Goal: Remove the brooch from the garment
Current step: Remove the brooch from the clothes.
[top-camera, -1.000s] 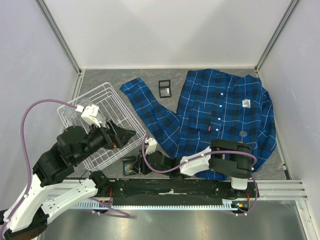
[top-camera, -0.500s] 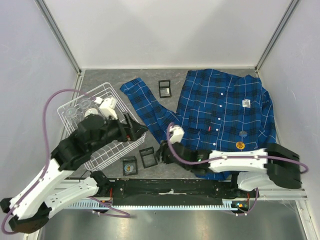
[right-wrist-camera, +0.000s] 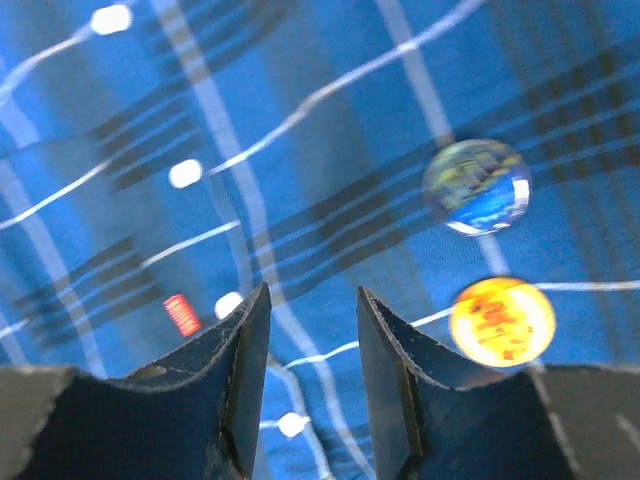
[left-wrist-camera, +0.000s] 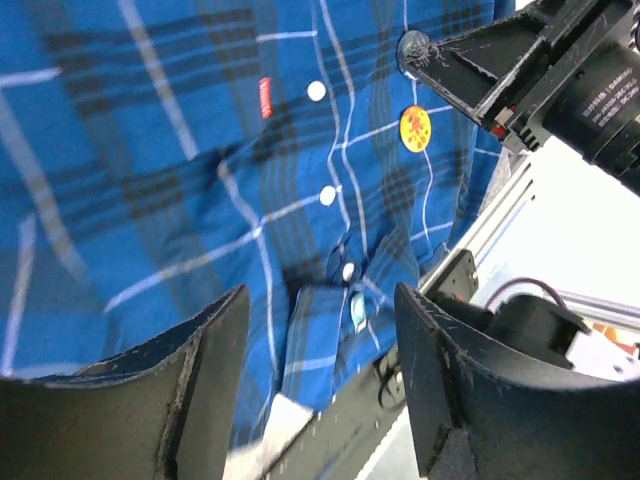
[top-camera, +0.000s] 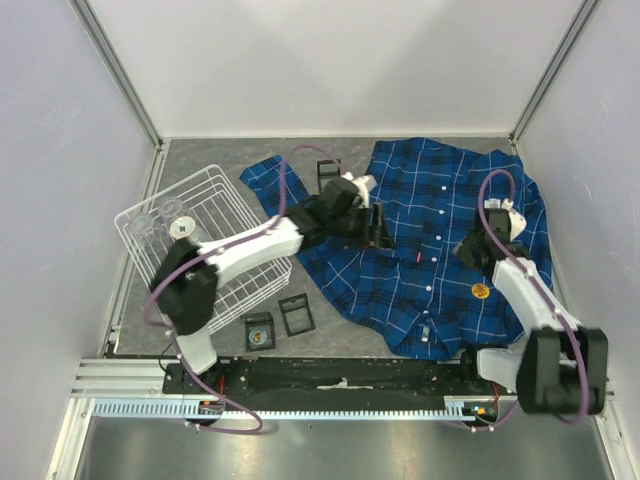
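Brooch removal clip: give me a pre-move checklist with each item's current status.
1. Pins visible on the shirt: ok, the orange brooch and the blue brooch both show.
2. The right gripper open and empty: ok.
3. The right gripper centred on a brooch: not ok, both lie off to one side of its fingers.
4. The left gripper open and empty: ok.
5. The left gripper touching the shirt: cannot tell.
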Motion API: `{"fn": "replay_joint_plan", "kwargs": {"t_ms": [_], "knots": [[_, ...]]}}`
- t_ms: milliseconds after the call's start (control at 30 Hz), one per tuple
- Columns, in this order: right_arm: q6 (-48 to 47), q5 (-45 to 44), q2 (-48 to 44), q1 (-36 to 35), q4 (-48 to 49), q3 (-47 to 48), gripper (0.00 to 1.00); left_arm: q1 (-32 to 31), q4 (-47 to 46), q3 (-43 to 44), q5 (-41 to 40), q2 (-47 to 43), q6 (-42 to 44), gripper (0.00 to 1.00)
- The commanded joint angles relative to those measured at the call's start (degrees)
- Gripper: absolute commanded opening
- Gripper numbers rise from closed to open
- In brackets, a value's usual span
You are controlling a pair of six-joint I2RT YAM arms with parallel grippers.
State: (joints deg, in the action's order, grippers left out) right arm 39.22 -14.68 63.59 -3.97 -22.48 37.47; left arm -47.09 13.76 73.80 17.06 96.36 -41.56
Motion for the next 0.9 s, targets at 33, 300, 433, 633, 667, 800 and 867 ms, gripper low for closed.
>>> {"fn": "replay_joint_plan", "kwargs": {"t_ms": [33,300,433,633,667,800,867], "knots": [[-3.8,4.0,9.3,11.4,-8.3,6.0,0.48,-5.7,-5.2,17.5,4.8,19.1,2.8,0.66],[-4.0,-3.7,3.8,18.0,-9.6,3.9,0.51,-10.9,0.2,29.6,4.9,32.5,6.9,0.64],[-1.2,-6.3,5.3,20.8,-11.5,4.3,0.56,-11.4,1.3,33.9,7.2,34.9,7.8,0.67],[0.1,-10.5,5.8,21.0,-11.3,5.2,0.58,-12.8,-2.1,38.9,14.0,38.8,6.1,0.70],[-0.7,-9.7,5.7,21.0,-10.8,5.2,0.57,-13.3,-2.9,39.2,14.8,39.2,5.4,0.69],[-2.2,-8.5,4.5,21.0,-10.2,4.5,0.56,-13.9,-4.9,44.0,14.8,42.6,3.9,0.63],[-3.4,-7.5,4.0,21.0,-9.6,3.8,0.55,-13.9,-4.9,46.6,15.4,45.5,2.0,0.59]]}}
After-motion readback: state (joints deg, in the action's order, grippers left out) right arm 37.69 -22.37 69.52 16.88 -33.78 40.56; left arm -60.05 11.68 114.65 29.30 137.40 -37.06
